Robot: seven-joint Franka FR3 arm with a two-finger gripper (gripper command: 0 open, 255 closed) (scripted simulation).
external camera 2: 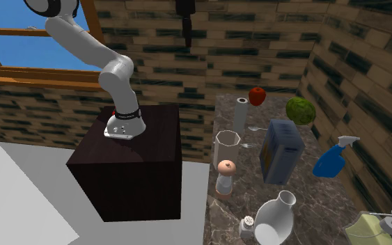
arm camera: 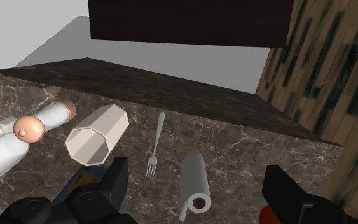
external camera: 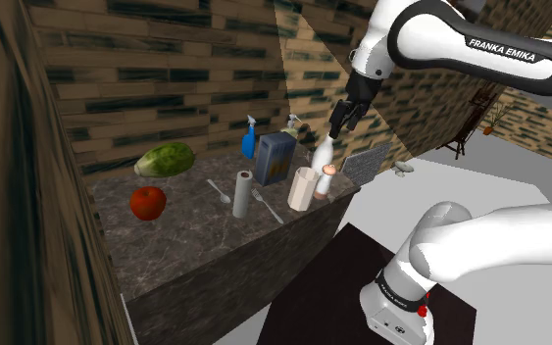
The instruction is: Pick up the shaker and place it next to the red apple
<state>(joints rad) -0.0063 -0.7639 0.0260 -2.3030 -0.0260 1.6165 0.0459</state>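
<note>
My gripper (arm camera: 198,173) hung over the marbled counter (arm camera: 247,146), fingers wide apart and holding nothing. The small hole-topped shaker (external camera 2: 246,224) stood just beside the white vase (external camera 2: 276,219), well apart from the red apple (external camera 2: 257,95).

On the marbled surface (external camera 2: 312,202), a red apple (external camera 2: 257,95) sits at the far end near a green melon (external camera 2: 299,110). Closer stand a paper roll (external camera 2: 241,111), a beige cup (external camera 2: 227,147), a blue box (external camera 2: 281,149) and a spray bottle (external camera 2: 332,159). Nearest, a small shaker (external camera 2: 247,225) lies just beside a white vase (external camera 2: 276,219).
</note>
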